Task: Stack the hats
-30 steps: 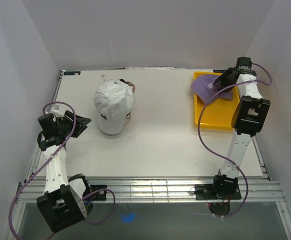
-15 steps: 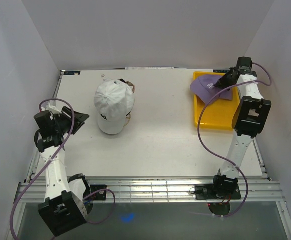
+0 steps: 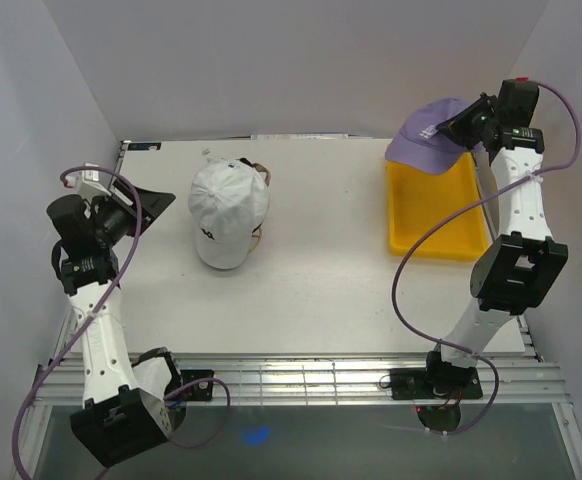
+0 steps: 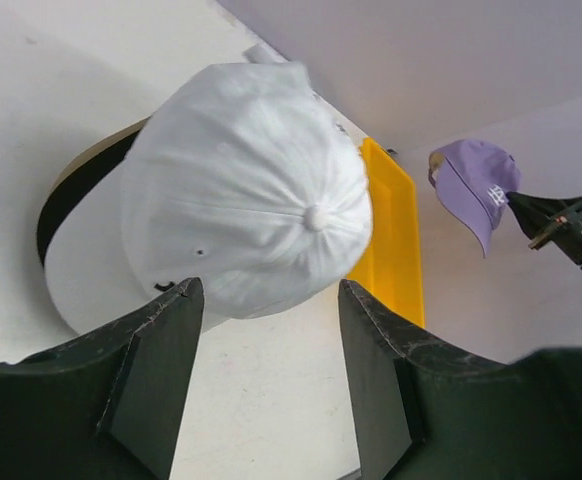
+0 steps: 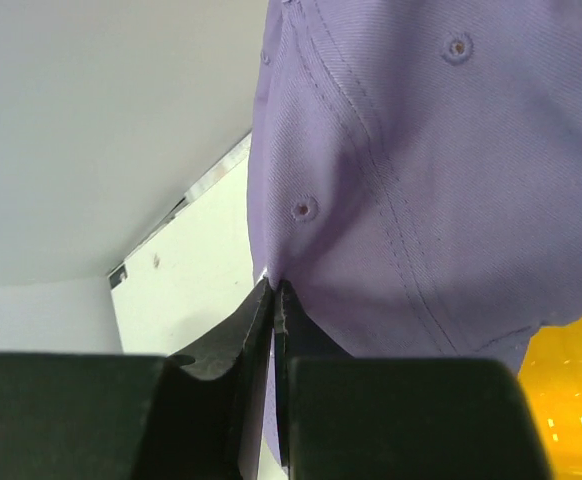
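Grip: right end effector clamped purple fabric baseball cap aloft by yellow rectangular tray, upper right; left end effector spread wide.

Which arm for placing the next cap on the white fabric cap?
Right. The right gripper is shut on the purple fabric cap, held in the air off the yellow rectangular tray; the left gripper is open and empty.

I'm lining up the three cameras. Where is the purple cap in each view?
Top external: purple cap upper right, held in the air at the far end of the yellow tray.
Left wrist: right side, in the air beyond the tray.
Right wrist: fills the upper right, pinched in the right gripper.
Shared landmark: the tray, seen in all three.
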